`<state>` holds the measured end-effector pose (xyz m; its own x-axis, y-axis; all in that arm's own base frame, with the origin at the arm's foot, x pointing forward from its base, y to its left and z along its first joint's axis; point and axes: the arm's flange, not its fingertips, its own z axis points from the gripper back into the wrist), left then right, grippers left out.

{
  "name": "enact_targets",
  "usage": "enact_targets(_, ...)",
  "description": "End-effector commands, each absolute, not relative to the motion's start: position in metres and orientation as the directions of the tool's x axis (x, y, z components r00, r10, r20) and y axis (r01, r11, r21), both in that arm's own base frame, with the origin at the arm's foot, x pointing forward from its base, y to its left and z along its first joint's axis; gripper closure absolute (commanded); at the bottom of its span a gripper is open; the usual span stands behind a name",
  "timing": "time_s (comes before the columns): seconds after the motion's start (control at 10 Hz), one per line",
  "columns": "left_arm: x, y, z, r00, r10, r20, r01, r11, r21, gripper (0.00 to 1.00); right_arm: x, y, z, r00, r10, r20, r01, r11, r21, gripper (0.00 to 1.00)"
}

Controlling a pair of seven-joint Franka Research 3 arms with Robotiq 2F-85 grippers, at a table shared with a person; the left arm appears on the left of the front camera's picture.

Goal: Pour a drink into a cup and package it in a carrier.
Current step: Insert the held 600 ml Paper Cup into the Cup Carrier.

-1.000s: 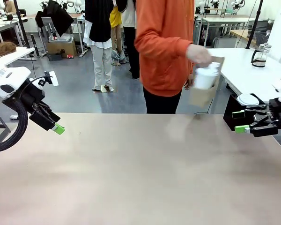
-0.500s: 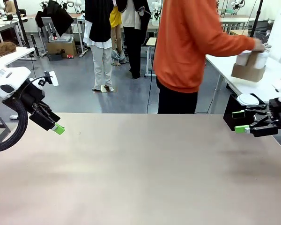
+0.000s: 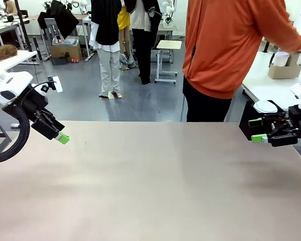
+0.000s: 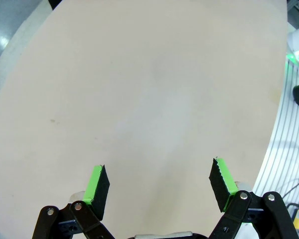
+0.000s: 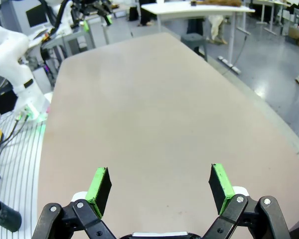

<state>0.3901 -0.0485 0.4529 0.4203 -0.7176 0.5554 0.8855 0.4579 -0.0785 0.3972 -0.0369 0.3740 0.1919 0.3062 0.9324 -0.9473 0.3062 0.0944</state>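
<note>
- Reaching now would gain you nothing: your left gripper (image 3: 63, 138) and right gripper (image 3: 257, 130) both stand with their jaws spread wide, holding nothing, over a bare stretch of table (image 3: 155, 181).
- Look to the side table (image 3: 271, 90) at far right, beyond your own. The carrier (image 3: 285, 70) sits there, brown cardboard, with the cup (image 3: 281, 58) standing in it, white and only partly visible. The person (image 3: 231, 45) in the orange top is leaning over it, arm stretched that way.
- Judge the carrier as well apart from your right gripper, up and behind it, and farther still from the left one across the whole width of the table.
- You cannot tell from these views whether the cup is lidded or filled; it is too small and partly hidden by the sleeve.
- Watch the person's body: it stands just past the far edge, near the right arm's side. A sudden swing of that arm outward could, in my judgement, meet the person.
- Mind the black box (image 3: 248, 120) and the flat white lid (image 3: 266, 106) on it, just beside the right gripper. A careless turn of the wrist could knock the lid off.
- Hold position, I'd say, until something is back within reach.
</note>
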Motion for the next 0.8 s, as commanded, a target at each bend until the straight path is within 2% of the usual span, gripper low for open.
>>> enact_targets(0.0, 0.3911, -0.0496, 0.4542, 0.431, -0.706, 0.562, 0.881, 0.463, -0.095, 0.0, 0.3988, -0.0382, 0.3772, 0.186, 0.302, 0.935, -0.95, 0.3, 0.092, 0.0)
enact_targets(0.7, 0.3911, -0.0496, 0.4542, 0.431, -0.706, 0.562, 0.881, 0.463, -0.095, 0.0, 0.3988, -0.0382, 0.3772, 0.186, 0.302, 0.935, -0.95, 0.3, 0.092, 0.0)
